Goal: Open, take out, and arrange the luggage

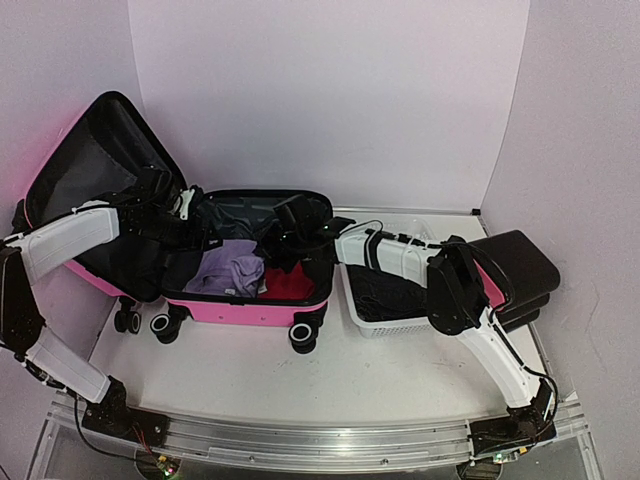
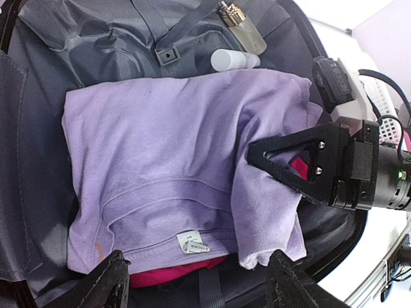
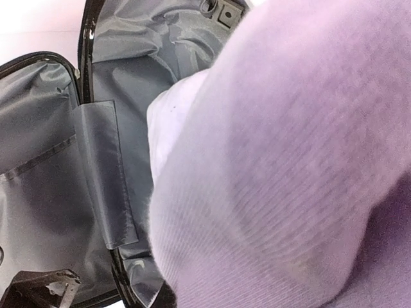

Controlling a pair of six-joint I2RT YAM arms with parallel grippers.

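The pink luggage (image 1: 240, 310) lies open on the table, its black-lined lid (image 1: 95, 165) leaning up at the left. Inside, a lilac T-shirt (image 2: 160, 160) lies over a red garment (image 1: 292, 285). My left gripper (image 2: 198, 262) hovers open just above the shirt's labelled hem, nothing between its fingers. My right gripper (image 2: 257, 154) reaches in from the right and is shut on the shirt's right edge, which folds over and hangs beneath it. In the right wrist view lilac fabric (image 3: 289, 160) fills most of the frame and hides the fingers.
A white bottle (image 2: 234, 59) and a clear perfume bottle (image 2: 243, 27) lie on the grey lining (image 2: 115, 38) behind the shirt. To the right of the suitcase stands a white mesh basket (image 1: 385, 325) with dark clothes, then a stack of black cases (image 1: 520, 265).
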